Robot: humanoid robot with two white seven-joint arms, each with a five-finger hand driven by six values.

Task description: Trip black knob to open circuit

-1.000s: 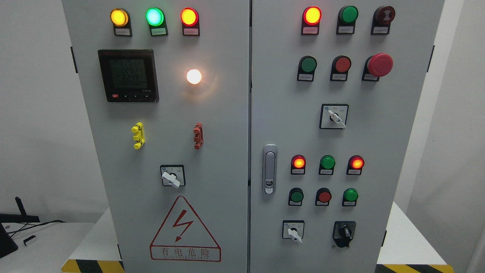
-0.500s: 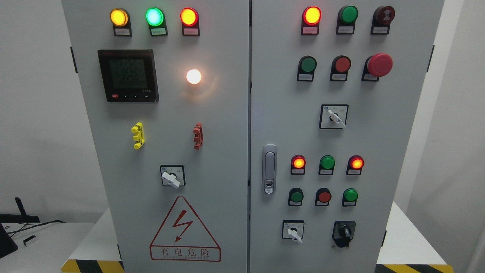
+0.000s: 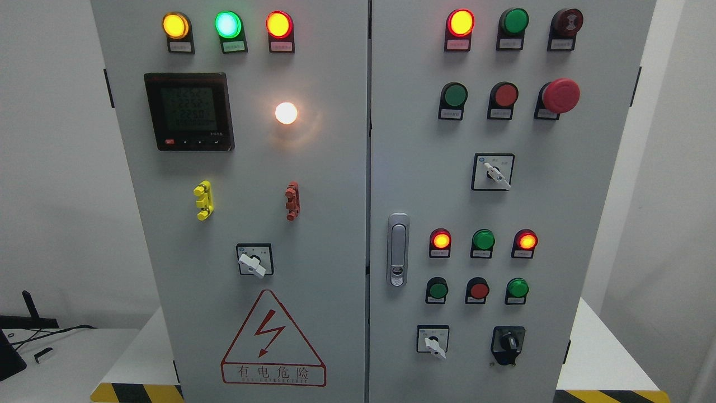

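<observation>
The black knob point(image 3: 508, 342) sits at the lower right of the grey cabinet's right door point(image 3: 565, 235), just right of a white selector switch point(image 3: 433, 341) and below a green button point(image 3: 517, 288). Neither robot hand appears, so their state cannot be told.

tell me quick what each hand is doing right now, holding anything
Left hand: not in view, so its state cannot be told.
Right hand: not in view either.
The black knob at the cabinet's lower right has no hand on it.
</observation>
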